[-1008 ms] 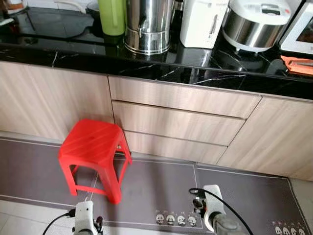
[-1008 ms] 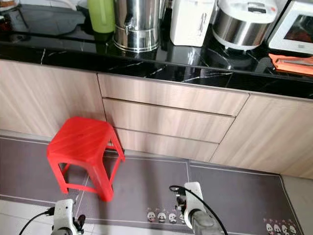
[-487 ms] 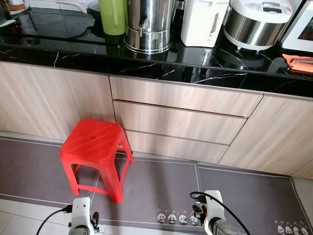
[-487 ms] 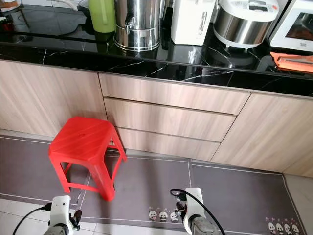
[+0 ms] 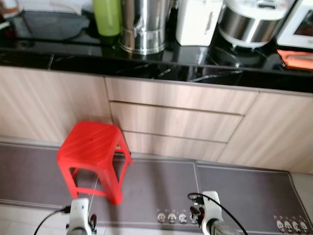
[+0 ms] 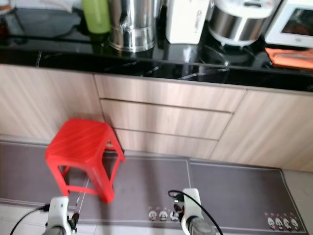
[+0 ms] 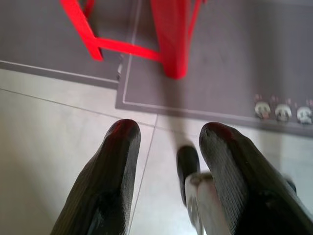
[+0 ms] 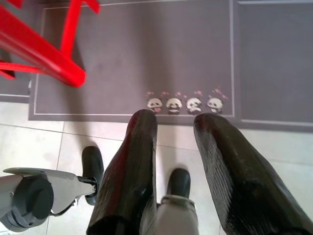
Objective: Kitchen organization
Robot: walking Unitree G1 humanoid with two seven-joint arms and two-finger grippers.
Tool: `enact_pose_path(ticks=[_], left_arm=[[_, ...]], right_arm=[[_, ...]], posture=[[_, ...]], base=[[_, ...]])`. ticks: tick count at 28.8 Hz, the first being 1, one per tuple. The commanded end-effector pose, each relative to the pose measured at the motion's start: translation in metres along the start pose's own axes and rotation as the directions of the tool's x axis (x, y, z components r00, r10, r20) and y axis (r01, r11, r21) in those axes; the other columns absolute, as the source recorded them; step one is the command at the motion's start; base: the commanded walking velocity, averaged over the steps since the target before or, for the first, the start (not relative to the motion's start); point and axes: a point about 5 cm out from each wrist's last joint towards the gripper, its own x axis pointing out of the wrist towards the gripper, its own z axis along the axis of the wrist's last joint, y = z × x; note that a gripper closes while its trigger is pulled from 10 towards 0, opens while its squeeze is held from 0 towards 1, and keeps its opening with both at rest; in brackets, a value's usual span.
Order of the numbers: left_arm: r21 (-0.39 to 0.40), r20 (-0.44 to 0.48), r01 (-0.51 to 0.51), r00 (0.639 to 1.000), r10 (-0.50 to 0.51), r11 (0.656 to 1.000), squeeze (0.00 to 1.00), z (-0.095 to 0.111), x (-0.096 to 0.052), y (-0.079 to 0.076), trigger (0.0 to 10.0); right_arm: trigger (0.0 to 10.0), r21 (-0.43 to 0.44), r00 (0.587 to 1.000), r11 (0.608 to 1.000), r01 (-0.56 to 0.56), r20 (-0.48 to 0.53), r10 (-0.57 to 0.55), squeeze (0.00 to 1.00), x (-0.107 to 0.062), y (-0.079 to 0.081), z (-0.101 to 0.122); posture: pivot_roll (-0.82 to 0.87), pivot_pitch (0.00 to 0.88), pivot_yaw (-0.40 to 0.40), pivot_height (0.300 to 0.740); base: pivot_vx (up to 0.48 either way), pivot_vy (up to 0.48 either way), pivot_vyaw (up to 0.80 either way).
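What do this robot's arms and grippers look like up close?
Each arm is a pale silver-white shell with a thin black cable looping off its wrist: the left arm and the right arm. The left gripper and the right gripper each end in two long, rounded black fingers with a finely ribbed surface.

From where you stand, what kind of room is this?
Most likely a home kitchen. A glossy black marble-look countertop runs over pale wood-grain drawers and carries a silver and white rice cooker and a tall stainless steel urn. A red plastic stool stands on a grey floor mat.
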Motion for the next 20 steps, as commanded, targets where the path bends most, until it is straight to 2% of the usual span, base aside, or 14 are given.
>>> enact_pose_path(ticks=[1, 8, 10, 13, 15, 18, 20], left_arm=[[-0.012, -0.029, 0.001, 1.000, -0.001, 1.000, 0.00, -0.009, -0.002, 0.000, 10.0], [0.029, -0.050, -0.008, 0.999, 0.009, 1.000, 0.00, -0.023, -0.009, 0.014, 10.0], [0.082, -0.040, 0.002, 0.999, 0.001, 0.997, 0.00, -0.023, -0.010, 0.015, 10.0], [0.136, -0.033, 0.017, 0.999, -0.013, 0.991, 0.00, -0.022, -0.010, 0.014, 10.0], [0.123, -0.037, 0.014, 0.999, -0.010, 0.992, 0.00, -0.022, -0.010, 0.014, 10.0], [0.100, -0.038, 0.007, 0.999, -0.003, 0.995, 0.00, -0.022, -0.010, 0.013, 10.0], [0.120, -0.036, 0.029, 0.999, -0.025, 0.992, 0.00, -0.020, -0.009, 0.009, 10.0]], right_arm=[[10.0, -0.010, 1.000, 1.000, 0.009, -0.014, -0.009, 0.00, -0.001, -0.004, -0.001], [10.0, -0.011, 1.000, 1.000, 0.001, -0.013, -0.001, 0.00, 0.000, -0.003, 0.001], [10.0, -0.016, 1.000, 1.000, -0.007, -0.011, 0.007, 0.00, 0.000, -0.002, 0.001], [10.0, -0.021, 1.000, 1.000, -0.015, -0.009, 0.014, 0.00, 0.000, -0.002, 0.001], [10.0, -0.022, 1.000, 1.000, -0.015, -0.010, 0.015, 0.00, 0.000, -0.002, 0.001], [10.0, -0.023, 1.000, 1.000, -0.015, -0.011, 0.014, 0.00, 0.000, -0.002, 0.001], [10.0, -0.024, 1.000, 1.000, -0.013, -0.010, 0.013, 0.00, 0.000, -0.002, 0.001]], posture=[[0.03, 0.021, -0.048, 0.740], [0.03, 0.012, -0.047, 0.740], [0.03, 0.009, -0.046, 0.740], [0.03, 0.005, -0.043, 0.740], [0.03, 0.007, -0.045, 0.740], [0.03, 0.009, -0.046, 0.740], [0.03, 0.021, -0.046, 0.740]], base=[[0.000, 0.000, -0.65], [0.000, 0.000, -0.64], [0.000, 0.000, -0.64], [0.000, -0.400, -0.62], [0.000, -0.480, -0.61], [0.000, 0.000, -0.61], [0.000, 0.000, -0.59]])
